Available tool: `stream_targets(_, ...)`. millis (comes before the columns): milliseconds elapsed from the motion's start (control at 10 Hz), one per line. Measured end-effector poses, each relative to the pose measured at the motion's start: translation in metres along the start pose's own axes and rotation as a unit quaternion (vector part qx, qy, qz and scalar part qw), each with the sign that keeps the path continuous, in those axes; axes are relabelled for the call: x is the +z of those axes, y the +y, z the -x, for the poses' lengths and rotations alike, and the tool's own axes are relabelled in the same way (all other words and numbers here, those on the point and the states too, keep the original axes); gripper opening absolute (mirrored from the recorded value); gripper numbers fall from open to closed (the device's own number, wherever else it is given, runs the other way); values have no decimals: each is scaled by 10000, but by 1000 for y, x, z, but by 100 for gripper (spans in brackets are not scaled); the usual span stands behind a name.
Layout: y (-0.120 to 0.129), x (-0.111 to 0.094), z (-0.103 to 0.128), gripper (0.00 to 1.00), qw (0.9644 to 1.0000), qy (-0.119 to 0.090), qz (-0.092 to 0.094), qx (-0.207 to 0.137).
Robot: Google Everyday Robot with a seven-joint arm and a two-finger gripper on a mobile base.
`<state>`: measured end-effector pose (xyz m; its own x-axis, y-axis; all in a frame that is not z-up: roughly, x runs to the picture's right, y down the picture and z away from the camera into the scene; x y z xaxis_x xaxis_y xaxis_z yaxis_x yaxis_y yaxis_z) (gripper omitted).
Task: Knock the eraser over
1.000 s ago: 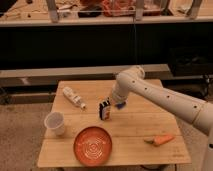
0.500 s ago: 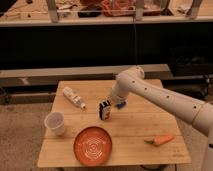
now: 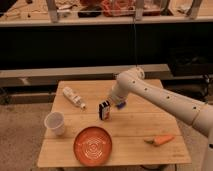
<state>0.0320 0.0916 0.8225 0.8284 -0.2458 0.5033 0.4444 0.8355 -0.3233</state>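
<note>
Black eraser (image 3: 104,110) stands upright on the table (image 3: 135,127), long axis vertical, just left of and below the pincer (image 3: 118,103), whose jaws are together, empty.

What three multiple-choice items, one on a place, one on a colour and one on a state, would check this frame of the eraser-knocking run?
1. Where does the eraser stand?
A. Inside the cup
B. On the table near its middle, just left of the gripper
C. On the orange plate

2. What colour is the plate?
A. Orange
B. Green
C. White

3. How is the eraser posed?
A. Lying flat
B. Hanging in the air
C. Upright on the wooden table

Answers:
1 B: it sits mid-table beside the shut gripper at the end of the white arm, away from the cup and the plate.
2 A: the round plate at the front edge is orange.
3 C: it stands taller than wide, so it is not yet knocked over.
</note>
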Motion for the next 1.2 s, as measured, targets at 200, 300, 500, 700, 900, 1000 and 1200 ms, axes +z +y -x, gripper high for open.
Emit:
stream_targets(200, 1, 1, 1, 2, 10000, -75, -5, -39)
stream_targets(300, 2, 1, 1, 2, 9999, -117, -5, -66)
stream_targets(500, 3, 2, 3, 2, 9997, -199, -6, -121)
stream_targets(700, 4, 2, 4, 2, 9995, -260, -7, -159)
stream_targets(900, 6, 3, 6, 2, 9992, -340, -9, -212)
stream_targets(1000, 8, 2, 7, 2, 9988, -421, -10, -261)
stream_targets(1200, 10, 1, 6, 2, 9984, -482, -15, -293)
